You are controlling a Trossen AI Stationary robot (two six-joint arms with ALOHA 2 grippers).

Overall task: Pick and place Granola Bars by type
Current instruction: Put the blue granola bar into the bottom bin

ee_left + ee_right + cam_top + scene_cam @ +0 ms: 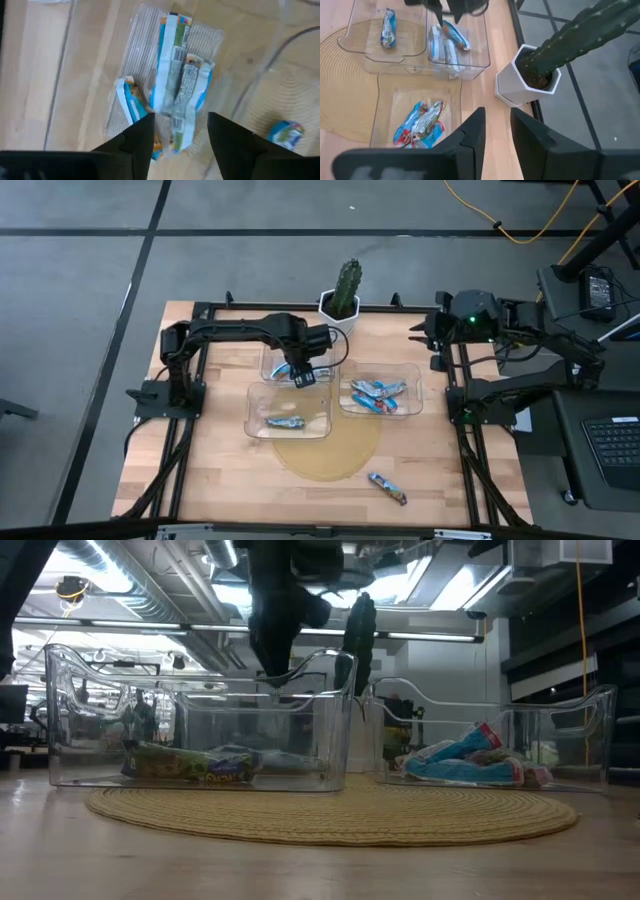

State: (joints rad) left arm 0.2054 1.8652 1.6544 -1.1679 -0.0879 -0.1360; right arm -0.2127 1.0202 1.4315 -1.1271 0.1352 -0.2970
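The left gripper (180, 132) hangs open and empty over the bars (177, 85) in the bin (270, 365); going down, a finger could snag one.

Bin walls (268, 352) sit below the left tool (303, 376) — cactus (346, 290) just behind

We find ourselves in a robotics lab or workshop rather than a home. A wooden tabletop (220, 470) sits in a black metal frame (190, 440) that carries two dark arms, on a grey floor (70, 330) marked with dark lines. Yellow cables (510, 225) trail across that floor, and a laptop (612, 442) rests on a stand beside the table. Across the table we see exposed ceiling ducts (150, 580) and long strip lights (430, 637), an industrial hall. Only a potted cactus (348, 288) and a round woven mat (330, 445) soften it.
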